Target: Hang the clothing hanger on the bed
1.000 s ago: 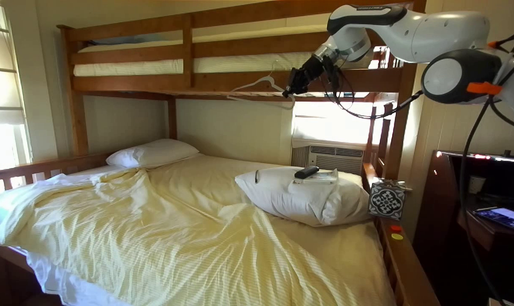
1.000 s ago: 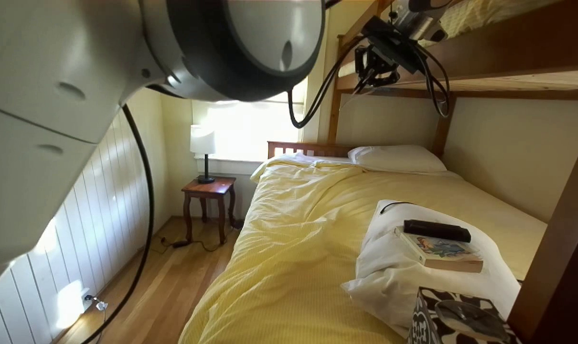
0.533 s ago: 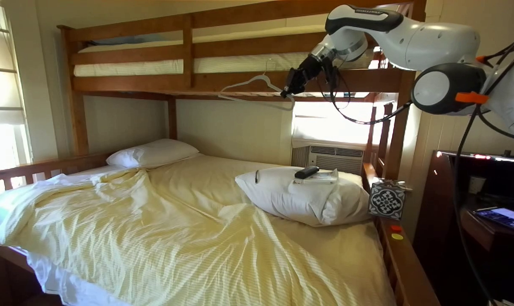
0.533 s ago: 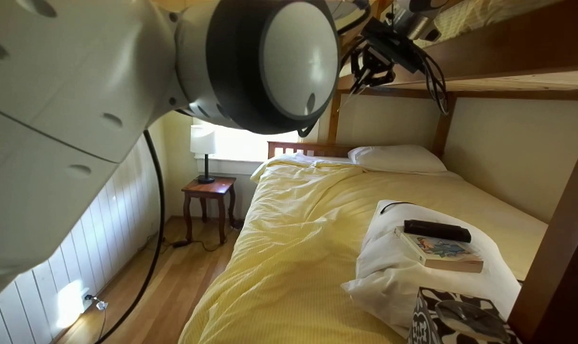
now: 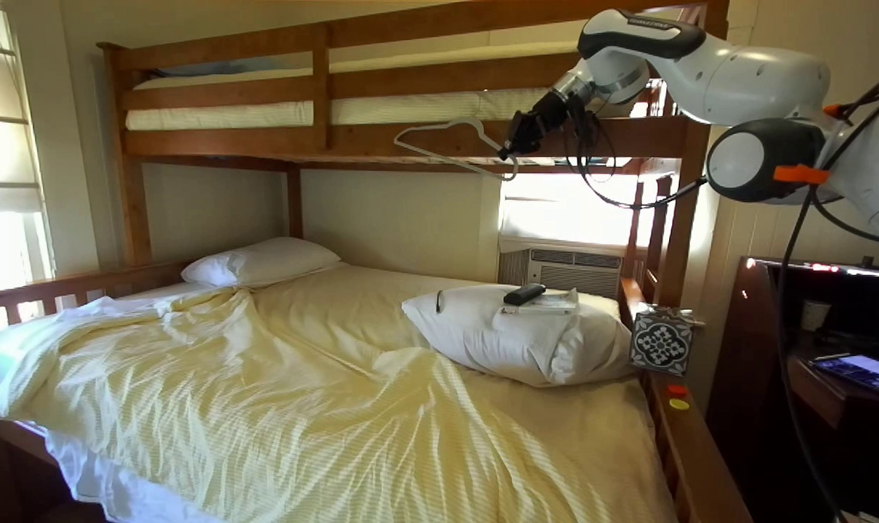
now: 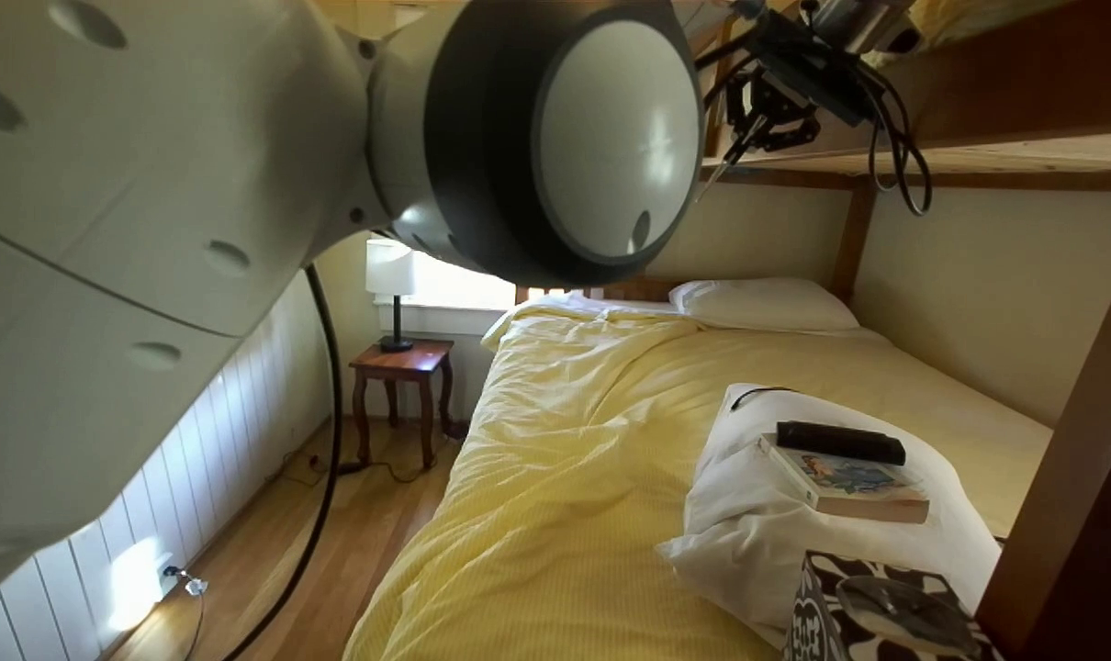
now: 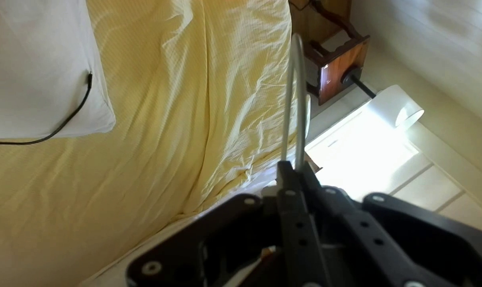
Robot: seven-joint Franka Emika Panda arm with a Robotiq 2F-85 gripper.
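I have the gripper (image 7: 296, 168) clenched on the clothing hanger (image 7: 301, 103), its jaws pinching the pale frame near one end. In the wrist view the rest of the frame runs out past them, seen almost edge-on as a narrow loop. In an exterior view the hanger is up in the air at the long side of the bed (image 5: 229, 142), its outline crossing the lower edge of the top bunk's side rail, between an upright of that rail and a corner post; from here I can't tell whether it touches the wood, and I can't pick out the hook with any certainty. Below, a rumpled yellow cover (image 5: 280, 392) spreads over the lower mattress and drapes past its long edge. One white pillow (image 5: 261, 261) lies at the far corner; a fuller pillow (image 5: 519, 341) lies near the opposite end, bearing a book (image 6: 849, 491) with a dark long object (image 6: 840, 443) along the book's edge, and a black cord (image 7: 75, 109) runs over that pillow's corner. A patterned box (image 5: 661, 343) sits at the end rail, where a red disc (image 5: 676, 391) and a yellow disc (image 5: 679, 404) lie just beside each other. In an exterior view I also get a small wooden table (image 6: 404, 358) with a lamp (image 6: 390, 268) toward its back edge.
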